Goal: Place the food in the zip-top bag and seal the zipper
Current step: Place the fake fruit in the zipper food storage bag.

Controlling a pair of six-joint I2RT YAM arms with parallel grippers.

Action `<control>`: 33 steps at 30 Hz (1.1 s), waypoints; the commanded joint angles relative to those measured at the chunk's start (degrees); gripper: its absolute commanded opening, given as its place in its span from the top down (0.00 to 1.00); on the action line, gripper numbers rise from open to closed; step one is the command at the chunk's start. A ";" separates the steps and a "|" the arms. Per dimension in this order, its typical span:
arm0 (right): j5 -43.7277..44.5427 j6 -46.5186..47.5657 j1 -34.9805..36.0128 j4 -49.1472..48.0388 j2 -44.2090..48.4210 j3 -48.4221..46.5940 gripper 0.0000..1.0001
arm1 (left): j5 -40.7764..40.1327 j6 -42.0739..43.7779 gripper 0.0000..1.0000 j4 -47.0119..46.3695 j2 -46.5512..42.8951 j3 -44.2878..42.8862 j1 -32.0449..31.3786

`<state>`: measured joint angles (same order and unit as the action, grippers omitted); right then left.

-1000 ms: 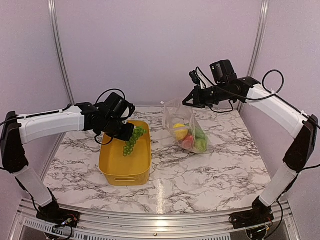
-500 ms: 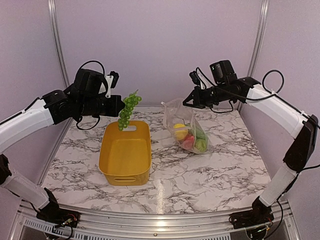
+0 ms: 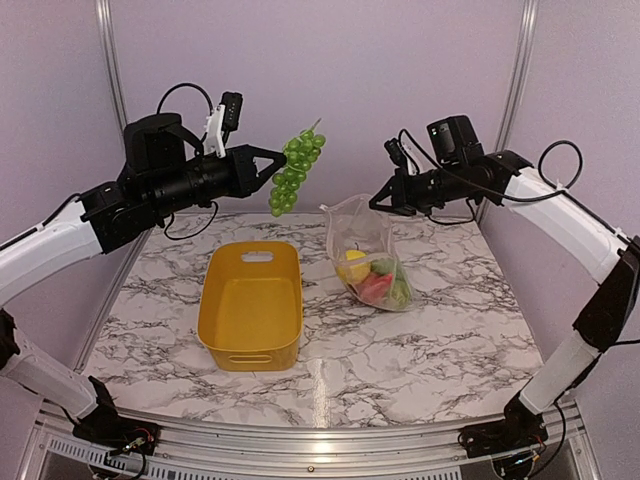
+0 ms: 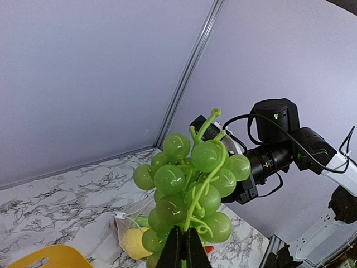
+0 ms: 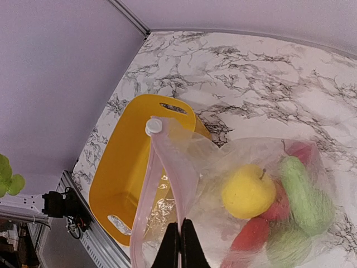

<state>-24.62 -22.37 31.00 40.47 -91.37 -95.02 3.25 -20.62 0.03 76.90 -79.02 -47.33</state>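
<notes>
A green grape bunch (image 3: 293,172) (image 4: 189,184) hangs in the air, high over the table's back and left of the bag, with my left gripper (image 3: 270,172) (image 4: 183,239) shut on its stem. The clear zip-top bag (image 3: 362,245) (image 5: 223,167) hangs open from my right gripper (image 3: 376,203) (image 5: 179,226), which is shut on one mouth edge. Its bottom rests on the table. The zipper (image 5: 146,178) runs down from a white slider (image 5: 153,126). Inside lie a yellow fruit (image 5: 248,191) (image 3: 356,263), red pieces (image 5: 254,234) and green pieces (image 5: 305,195).
An empty yellow bin (image 3: 250,310) (image 5: 120,162) stands on the marble table (image 3: 450,340), left of the bag. Purple walls with metal rails (image 3: 112,80) close in the back and sides. In the left wrist view, the right arm's camera (image 4: 276,148) is just behind the grapes.
My left arm has lifted the grape bunch out of the yellow bin, up and to the right towards the bag. The right gripper has hardly moved and keeps the bag's edge.
</notes>
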 commanded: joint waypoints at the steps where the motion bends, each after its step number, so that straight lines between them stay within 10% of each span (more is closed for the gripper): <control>1: -0.96 -1.23 0.72 0.72 3.39 -3.97 1.00 | 5.98 -2.54 1.00 -10.25 4.32 -2.71 -1.94; 26: -2.51 -2.28 0.71 1.36 3.49 -5.30 1.00 | 8.02 -9.74 1.00 -23.33 23.78 -7.49 -4.96; 33: -2.06 -2.70 0.64 1.24 3.61 -6.40 1.00 | 4.93 -8.42 0.64 -19.11 22.75 -4.04 -4.95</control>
<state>-25.85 -24.16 31.05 43.44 -89.52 -97.71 10.74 -30.35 -20.53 100.44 -84.40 -52.18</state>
